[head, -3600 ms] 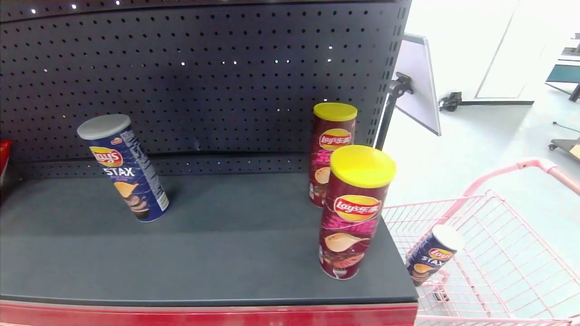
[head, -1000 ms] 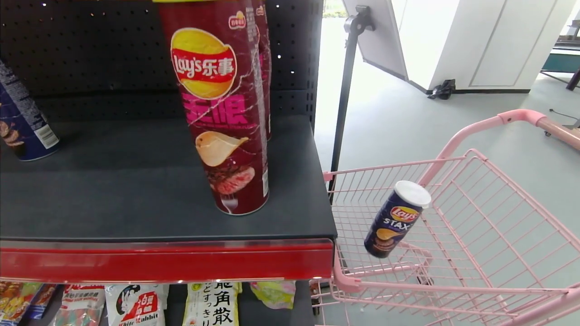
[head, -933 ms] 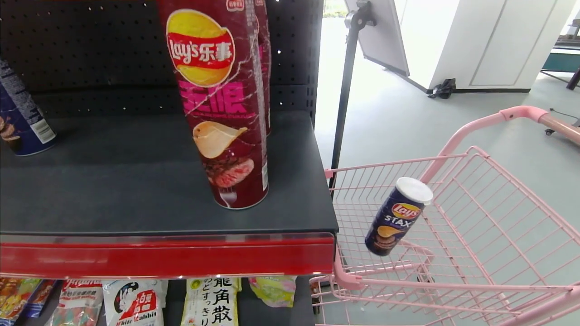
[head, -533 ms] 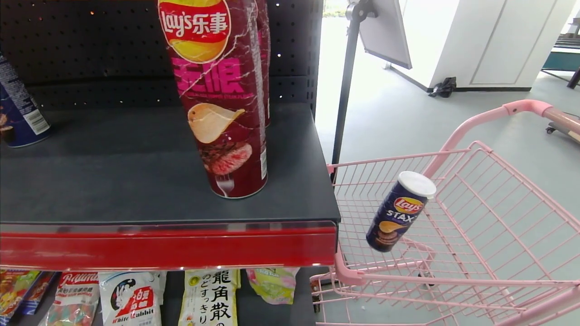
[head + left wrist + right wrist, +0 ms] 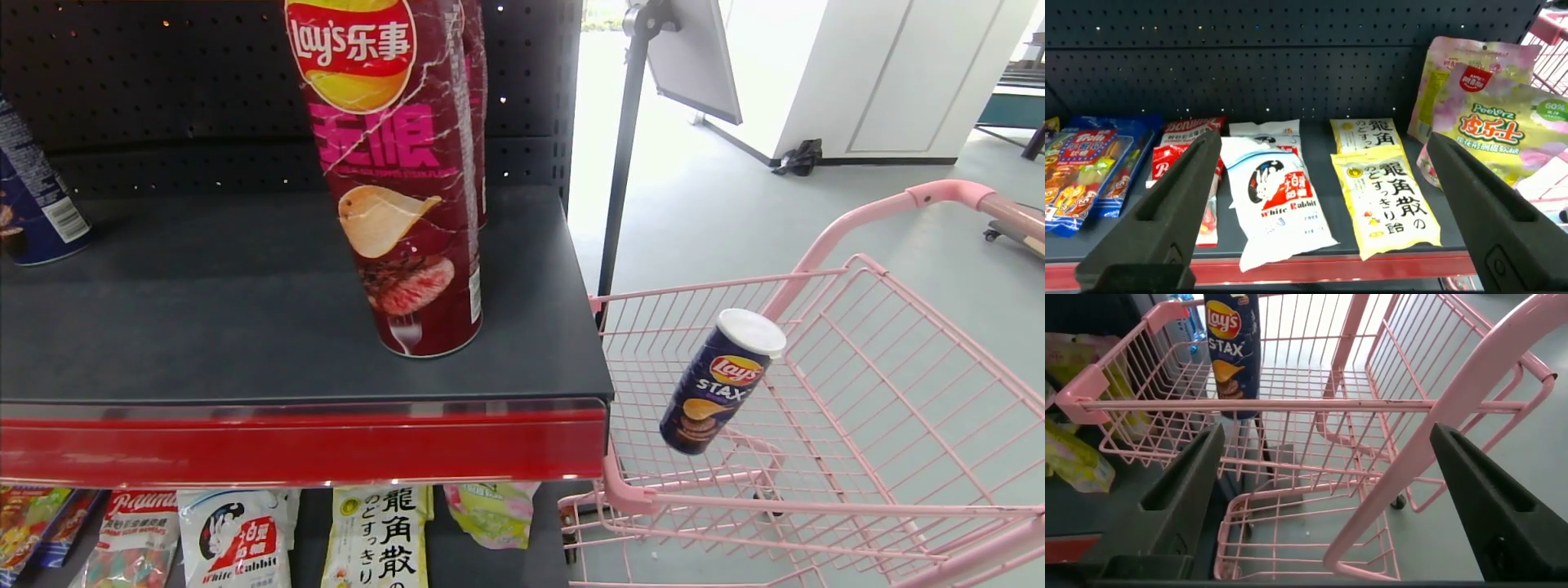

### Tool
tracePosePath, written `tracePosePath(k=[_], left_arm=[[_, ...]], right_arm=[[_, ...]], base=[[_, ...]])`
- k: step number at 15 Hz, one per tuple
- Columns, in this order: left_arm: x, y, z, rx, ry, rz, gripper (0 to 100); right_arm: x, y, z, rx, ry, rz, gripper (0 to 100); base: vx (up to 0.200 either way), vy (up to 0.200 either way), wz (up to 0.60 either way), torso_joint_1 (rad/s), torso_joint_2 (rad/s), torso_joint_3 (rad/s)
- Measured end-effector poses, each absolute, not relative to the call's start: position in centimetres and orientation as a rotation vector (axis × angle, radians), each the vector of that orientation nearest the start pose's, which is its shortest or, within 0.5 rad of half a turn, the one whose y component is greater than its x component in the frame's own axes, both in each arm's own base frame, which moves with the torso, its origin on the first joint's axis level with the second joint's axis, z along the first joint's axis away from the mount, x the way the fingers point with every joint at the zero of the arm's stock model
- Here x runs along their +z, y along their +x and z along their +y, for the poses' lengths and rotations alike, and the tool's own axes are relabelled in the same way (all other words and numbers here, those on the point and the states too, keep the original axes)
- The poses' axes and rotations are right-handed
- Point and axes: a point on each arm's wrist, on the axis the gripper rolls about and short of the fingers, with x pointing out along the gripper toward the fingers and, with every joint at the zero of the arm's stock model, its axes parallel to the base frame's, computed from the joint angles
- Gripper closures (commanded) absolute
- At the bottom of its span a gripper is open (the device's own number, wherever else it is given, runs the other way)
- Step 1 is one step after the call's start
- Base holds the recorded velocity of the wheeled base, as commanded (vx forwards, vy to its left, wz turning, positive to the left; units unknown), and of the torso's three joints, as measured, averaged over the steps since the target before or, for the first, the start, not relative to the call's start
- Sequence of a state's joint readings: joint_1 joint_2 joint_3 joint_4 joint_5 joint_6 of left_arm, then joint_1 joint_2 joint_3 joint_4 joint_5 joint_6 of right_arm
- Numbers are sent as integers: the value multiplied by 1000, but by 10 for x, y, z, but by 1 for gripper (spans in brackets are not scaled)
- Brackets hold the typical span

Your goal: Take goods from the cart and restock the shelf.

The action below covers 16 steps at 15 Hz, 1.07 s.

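Your right end effector (image 5: pixel 1327 433) hangs with its fingers spread wide and holds nothing. It sits low outside the pink cart (image 5: pixel 1315 403), and the blue chip can (image 5: pixel 1231 355) stands beyond the near rail, inside the basket. Your left end effector (image 5: pixel 1323 143) is equally wide and empty, facing the lower shelf's snack bags (image 5: pixel 1278 200). The change over the last few seconds is in the head camera, not the goods. The view has dropped and swung right, so you now look along the upper shelf (image 5: pixel 204 327) from near its red front edge, and much more of the cart (image 5: pixel 816 510) is in view. Over the last half second the view has held still. The front maroon chip can (image 5: pixel 392 180), the second maroon chip can (image 5: pixel 476 106) behind it and the shelved blue can (image 5: pixel 33 212) at far left keep their places. The cart's blue chip can (image 5: pixel 722 380) stays near the basket's shelf-side corner, well apart from both end effectors. I read this as the repositioning being done, with the next pick not yet begun. That can looks like the last item to fetch, and the right arm seems better placed for it.
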<state>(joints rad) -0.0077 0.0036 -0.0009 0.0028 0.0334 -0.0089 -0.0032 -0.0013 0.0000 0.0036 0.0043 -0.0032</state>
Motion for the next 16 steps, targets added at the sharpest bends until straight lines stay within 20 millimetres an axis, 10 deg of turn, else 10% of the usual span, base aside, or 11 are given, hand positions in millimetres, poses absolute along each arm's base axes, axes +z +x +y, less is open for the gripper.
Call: tracePosePath(k=[5, 10, 16], left_arm=[[76, -23, 1, 25, -9, 5, 0], [76, -23, 1, 26, -9, 5, 0], [76, -23, 1, 25, -9, 5, 0]], right_arm=[[77, -23, 2, 103, -63, -14, 0], [152, -32, 5, 243, 18, -87, 0], [245, 64, 12, 386, 130, -150, 0]], base=[[0, 0, 0, 0, 0, 0], [0, 0, 0, 0, 0, 0], [0, 0, 0, 0, 0, 0]])
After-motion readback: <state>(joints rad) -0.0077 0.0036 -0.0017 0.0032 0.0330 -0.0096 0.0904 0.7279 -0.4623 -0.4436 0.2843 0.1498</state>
